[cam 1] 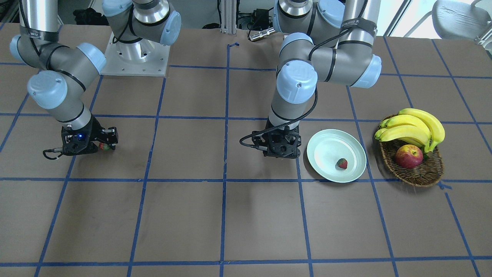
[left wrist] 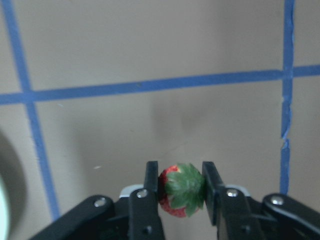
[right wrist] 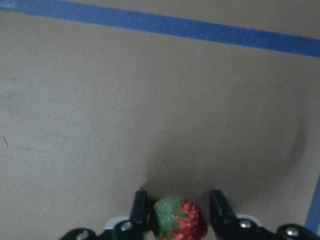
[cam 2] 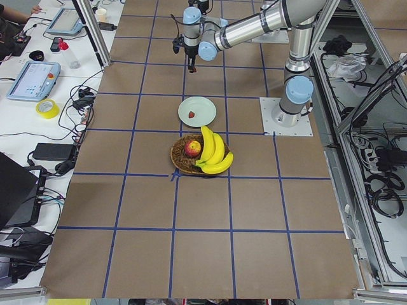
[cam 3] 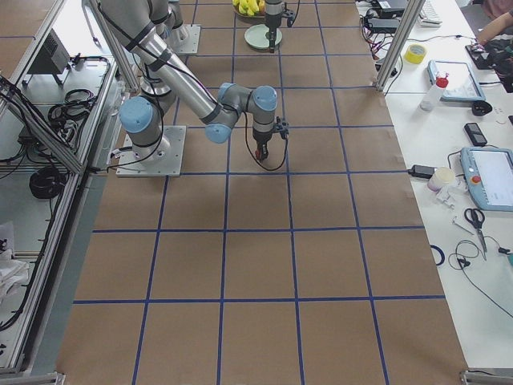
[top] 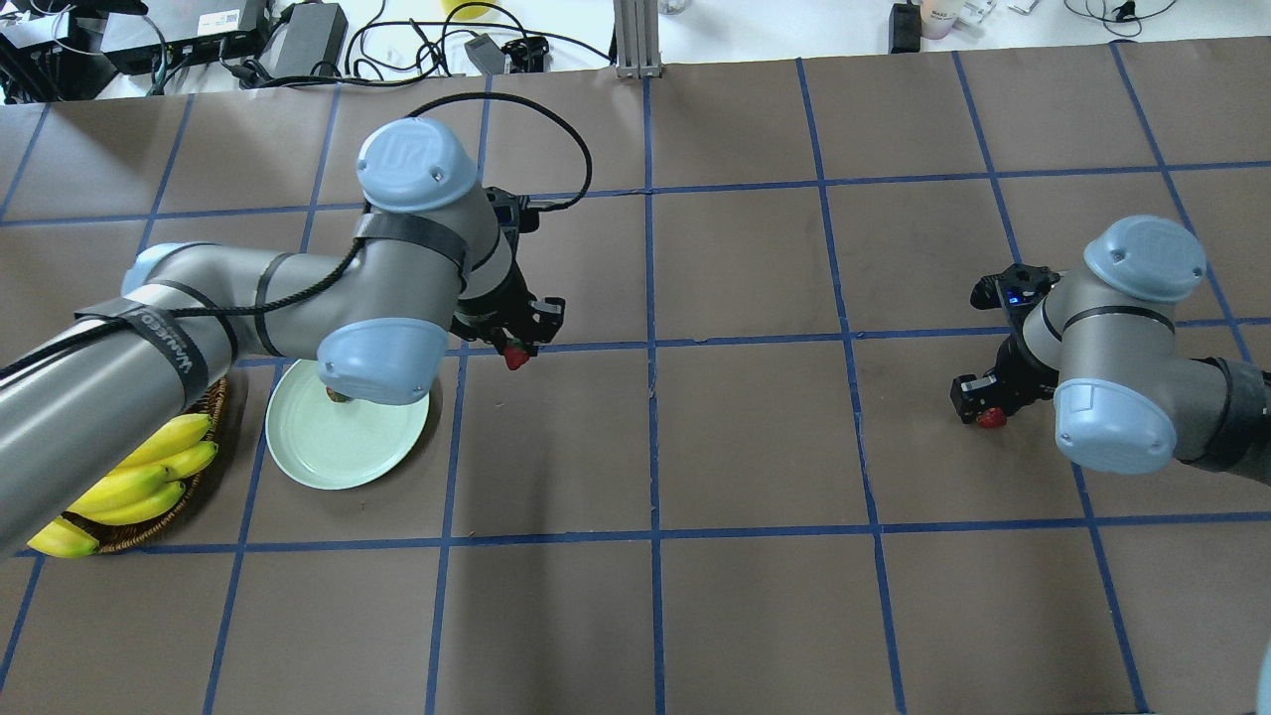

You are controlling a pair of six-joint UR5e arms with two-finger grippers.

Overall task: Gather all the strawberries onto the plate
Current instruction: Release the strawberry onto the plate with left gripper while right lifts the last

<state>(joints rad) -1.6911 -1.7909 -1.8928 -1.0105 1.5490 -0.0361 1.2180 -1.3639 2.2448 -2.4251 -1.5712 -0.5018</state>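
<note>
Holding the clamped strawberry (left wrist: 180, 197) squeezed between its two fingers, leafy cap turned up toward the wrist camera, the left gripper (left wrist: 181, 170) hangs over bare desk (cam 1: 261, 215) just beside the plate (cam 1: 326, 142). That plate lies off the gripper's outer, left side and a little back toward the robot's base, its pale rim just cutting into the edge of the left wrist view. The coming move therefore looks like a short sideways carry over the rim, then a release. A plated strawberry (cam 1: 342, 163) lies inside the dish, clear of the rim. The right gripper (right wrist: 178, 195) is well apart from the plate, so the left arm is by far the nearer. The far strawberry (right wrist: 181, 222) sits between the right gripper's fingers, its long axis running from finger to finger. Those fingers stand wider than the left pair and a thin dark gap seems to show on one side, so I cannot tell whether that berry is pinched or only bracketed. The front-facing view shows the plated strawberry plainly but hides the left gripper's load behind the gripper body. The overhead view shows that load as a red spot below the fingers, while the left arm's wrist joint (top: 382, 362) covers most of the plated strawberry.
</note>
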